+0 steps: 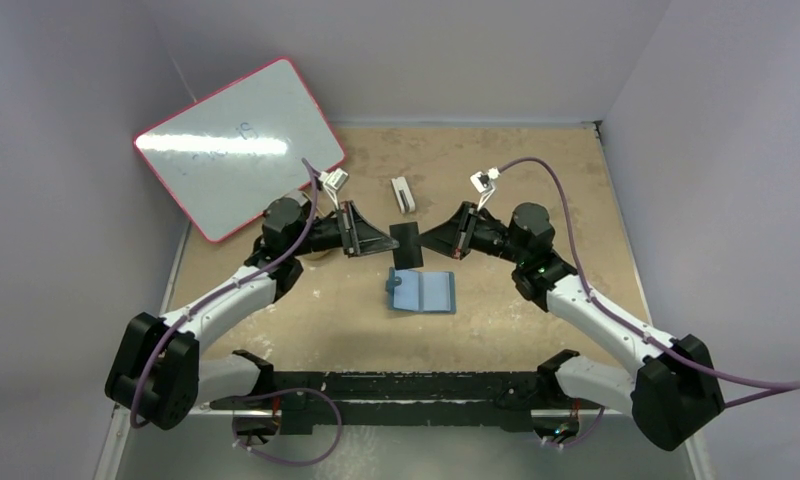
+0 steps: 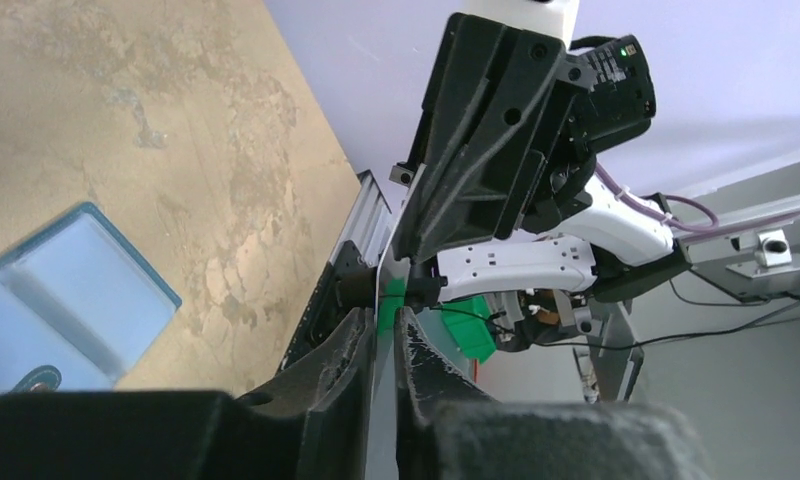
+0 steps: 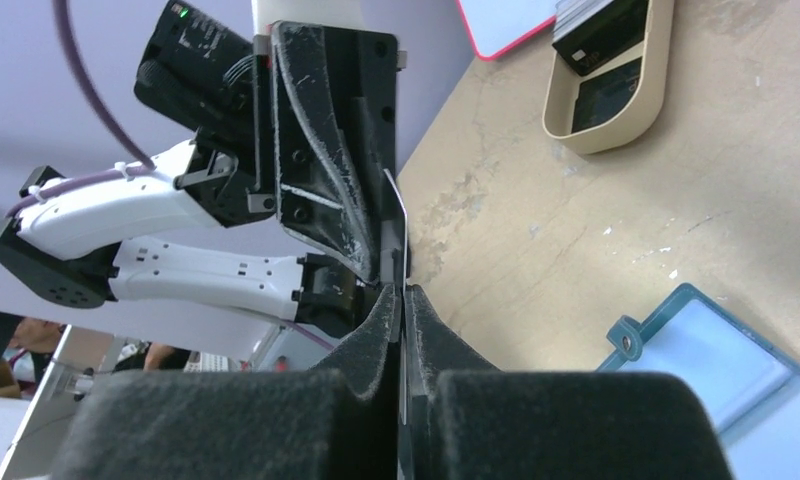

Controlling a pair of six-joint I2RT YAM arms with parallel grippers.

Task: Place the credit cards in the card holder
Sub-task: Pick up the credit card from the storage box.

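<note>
Evidently thin, dark, rectangular credit card.

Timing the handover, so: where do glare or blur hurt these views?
Top view: glare washes the whiteboard, while the credit card reads clear. Left wrist: own jaws blurred, card holder looks pale. Right wrist: own jaws blurred, card edge-on yet sharp.
</note>
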